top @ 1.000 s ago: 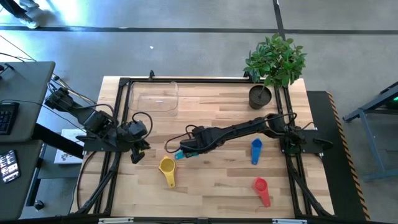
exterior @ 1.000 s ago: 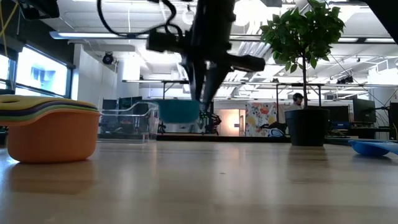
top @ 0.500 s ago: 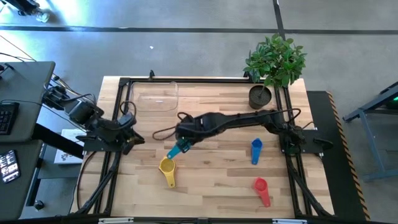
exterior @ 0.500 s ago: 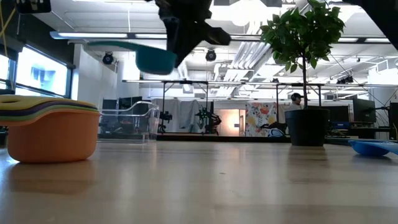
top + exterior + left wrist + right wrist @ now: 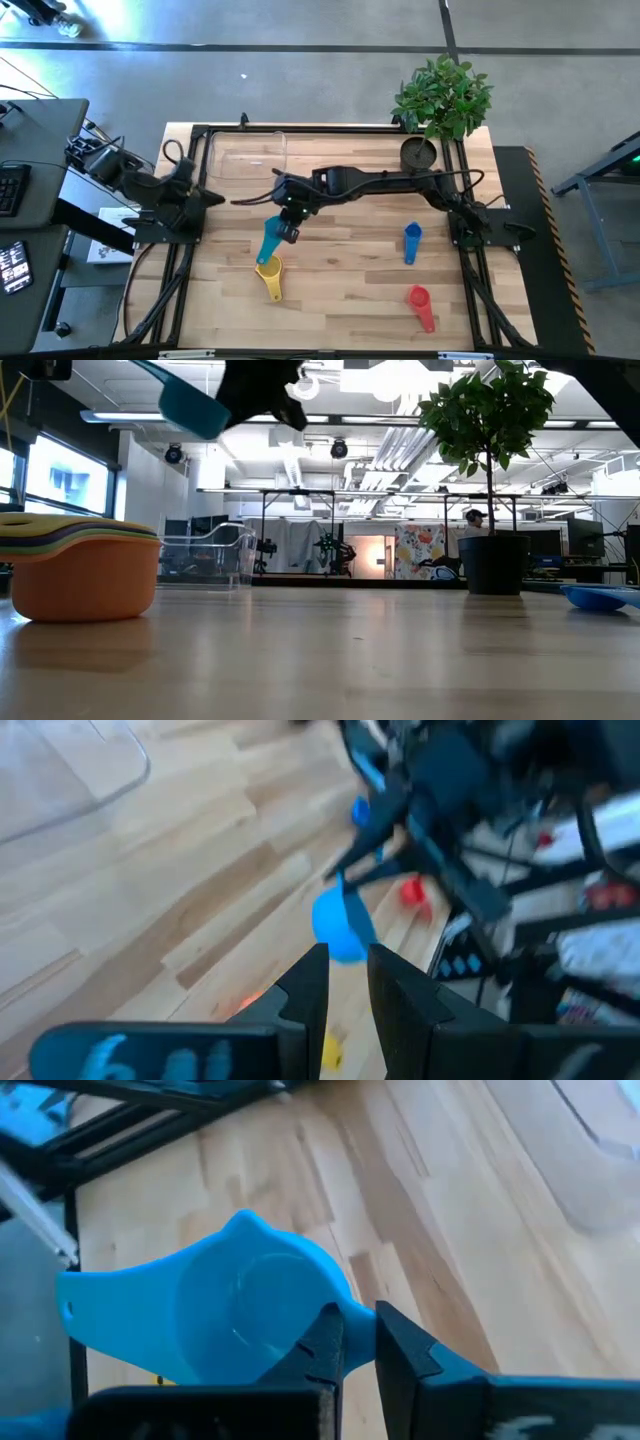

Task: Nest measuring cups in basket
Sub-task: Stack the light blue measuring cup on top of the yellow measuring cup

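One cup is in the air: the right gripper (image 5: pixel 284 225), at centre-left of the high view, is clamped on the rim of the light blue cup (image 5: pixel 270 241), and its fingers (image 5: pixel 330 1342) pinch that rim in the right wrist view. The cup hangs from the gripper toward the lower left of the high frame, its long axis running obliquely down toward the stack (image 5: pixel 268 267). In the low view the light blue cup (image 5: pixel 190 405) sits high at upper left, well above the table and up and to the right of the stack (image 5: pixel 78 570) at the left edge.

That stack, yellow on top in the high view and orange at the bottom in the low view, lies just below the carried cup in the high frame, its yellow handle pointing to the lower right. So the next move looks like a short one, down and slightly left onto the stack.

Farther out, the basket (image 5: pixel 247 153) sits at the upper left of the table, well apart from the stack. The dark blue cup (image 5: pixel 411 242) and red cup (image 5: pixel 420 303) lie at lower right, nearer the right arm.

The left gripper (image 5: pixel 205 198) waits at the table's left edge, its fingers (image 5: pixel 302 992) close together and holding nothing.
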